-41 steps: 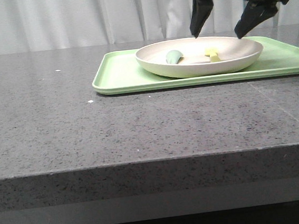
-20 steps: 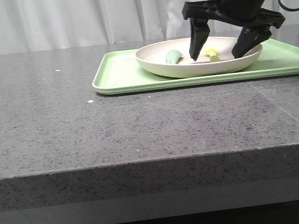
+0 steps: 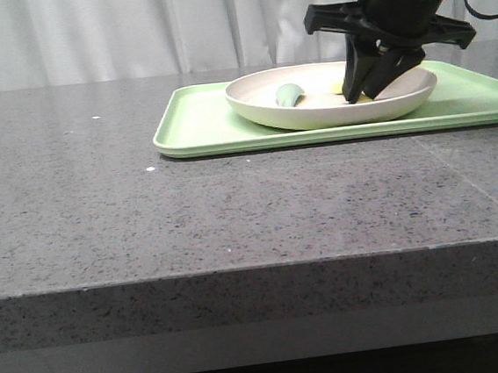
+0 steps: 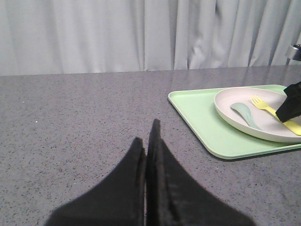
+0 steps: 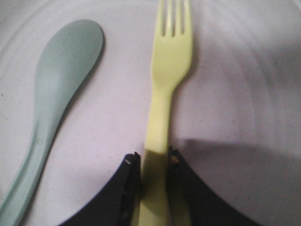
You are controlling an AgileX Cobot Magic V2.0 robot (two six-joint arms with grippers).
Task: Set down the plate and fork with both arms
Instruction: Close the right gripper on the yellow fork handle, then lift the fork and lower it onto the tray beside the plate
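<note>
Nearby, spoon (image 5: 51, 108) beside fork (image 5: 164, 113) on plate (image 3: 259, 106).

No text, label, brand, number or sign can be read on anything in any of the three views.

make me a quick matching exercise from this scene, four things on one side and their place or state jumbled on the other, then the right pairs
Things:
1. fork
2. spoon
3. tray
4. left gripper

Place or state:
A. lies loose in the plate, nothing gripping it
B. shut and holding nothing, over bare grey tabletop
C. handle pinched between the fingers of the right gripper
D. flat on the tabletop, carrying the plate

Pairs: 1-C, 2-A, 3-D, 4-B
</note>
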